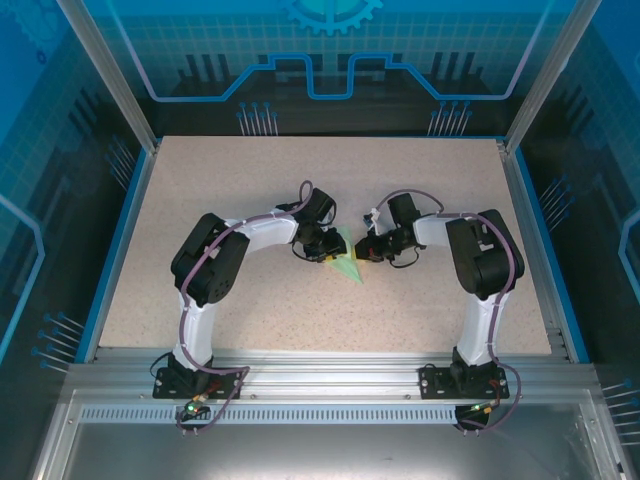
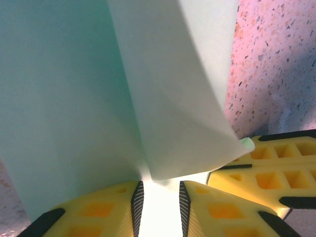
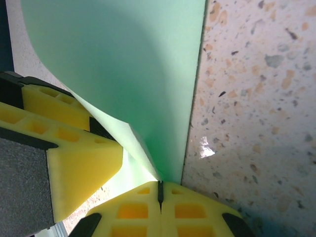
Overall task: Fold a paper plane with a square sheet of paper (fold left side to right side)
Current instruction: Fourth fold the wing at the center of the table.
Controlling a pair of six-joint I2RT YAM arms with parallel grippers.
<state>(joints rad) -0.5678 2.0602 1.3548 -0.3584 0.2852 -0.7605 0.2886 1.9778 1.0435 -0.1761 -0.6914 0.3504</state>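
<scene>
The pale mint-green square sheet of paper point(image 1: 349, 266), creased into a narrow pointed kite shape, lies mid-table between both grippers. My left gripper point(image 1: 327, 254) is over its left side. In the left wrist view the paper point(image 2: 74, 98) rises as a curled flap, and the left gripper point(image 2: 159, 186) has its jaws apart with bright paper showing in the gap. My right gripper point(image 1: 363, 251) meets the sheet from the right. In the right wrist view it point(image 3: 159, 184) is shut, pinching a lifted flap of the paper point(image 3: 123, 59). The left gripper's yellow fingers point(image 3: 74, 153) sit close beside it.
The speckled beige table point(image 1: 250, 180) is bordered by a blue rim and metal frame posts point(image 1: 110, 70). Both arms bend inward, elbows out toward the table's sides. The right gripper's yellow fingers point(image 2: 266, 173) crowd the left wrist view's lower right.
</scene>
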